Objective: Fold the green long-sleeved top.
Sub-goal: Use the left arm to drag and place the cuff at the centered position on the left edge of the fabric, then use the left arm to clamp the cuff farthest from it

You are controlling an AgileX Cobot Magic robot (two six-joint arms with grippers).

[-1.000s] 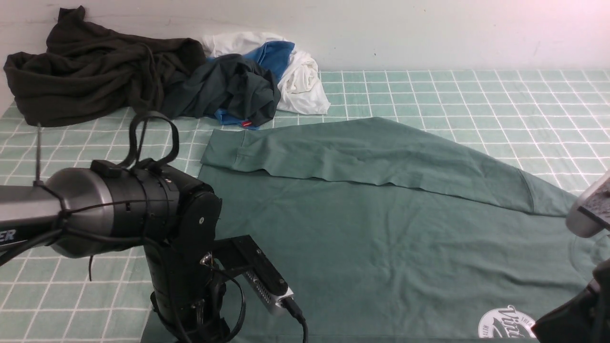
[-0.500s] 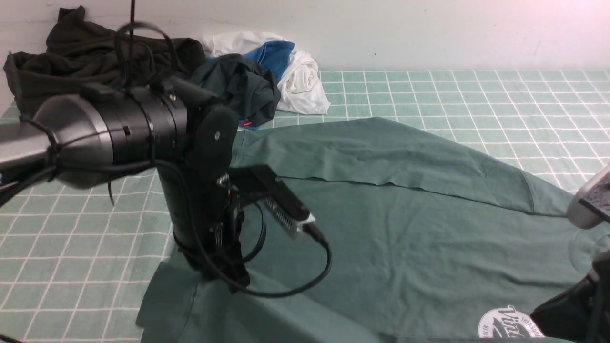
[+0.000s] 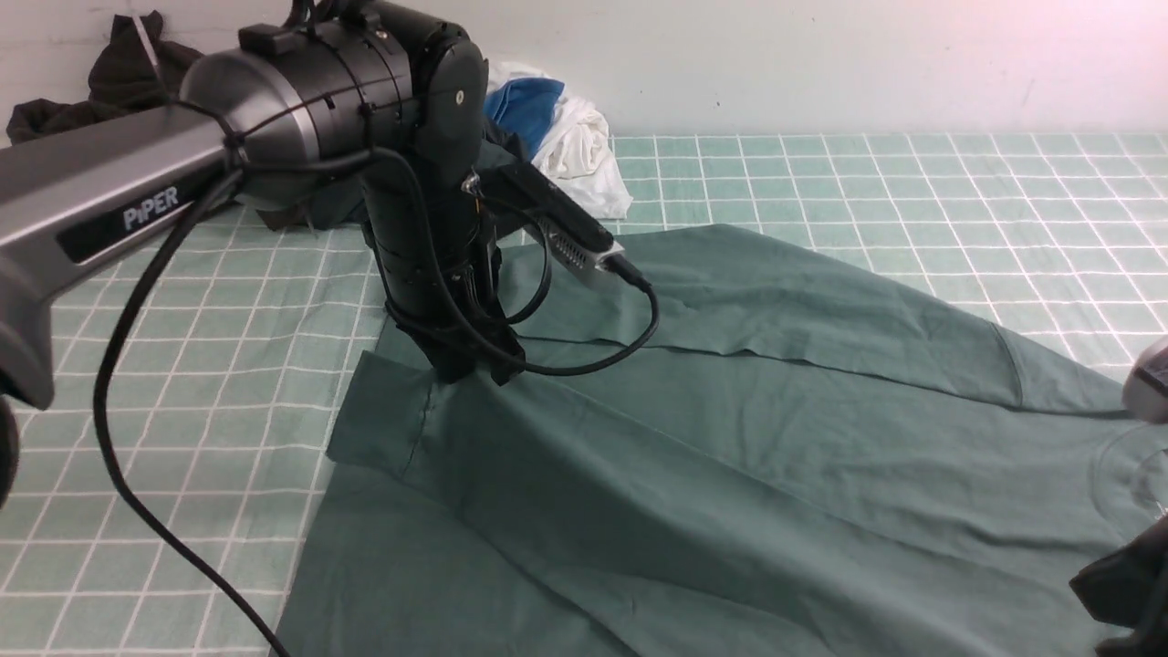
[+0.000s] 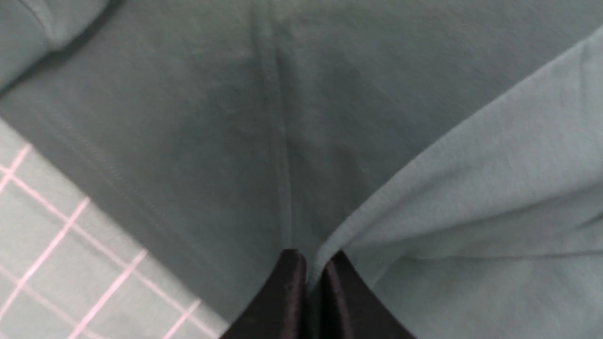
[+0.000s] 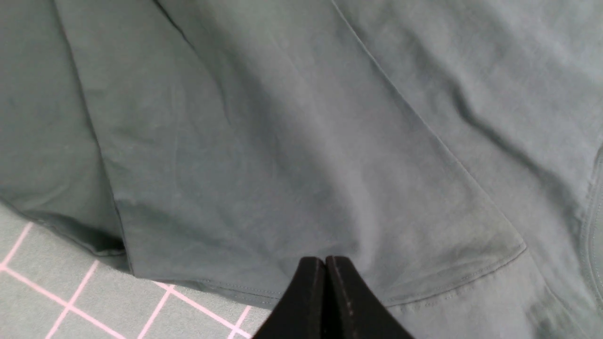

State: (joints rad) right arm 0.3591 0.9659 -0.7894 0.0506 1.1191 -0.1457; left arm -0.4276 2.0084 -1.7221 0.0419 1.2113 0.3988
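The green long-sleeved top [image 3: 776, 438] lies spread over the middle and right of the desk [image 3: 867, 182], which wears a pale green checked cover. One sleeve is laid across the far side of the body, running leftward from the shoulder on the right. The round neck shows at the right edge of the front view.

My left fingers [image 3: 465, 365] are clenched on the top near its left side. In my left wrist view the left fingers [image 4: 304, 278] are pressed together with a fold of the green cloth [image 4: 235, 117] nipped between them. The cloth rises to a peak at that grip, a flap hangs just to its left, and a long ridge runs from there toward the near right corner.

My right fingers [image 5: 324, 268] are clenched too, tips meeting in the air above the top [image 5: 282, 141]. The cloth there lies on the desk below them, and they hold nothing.

Well apart, against the wall at the far left, a dark garment [image 3: 119, 82] sits behind my left arm, with white and blue clothes [image 3: 566, 137] bunched beside it.
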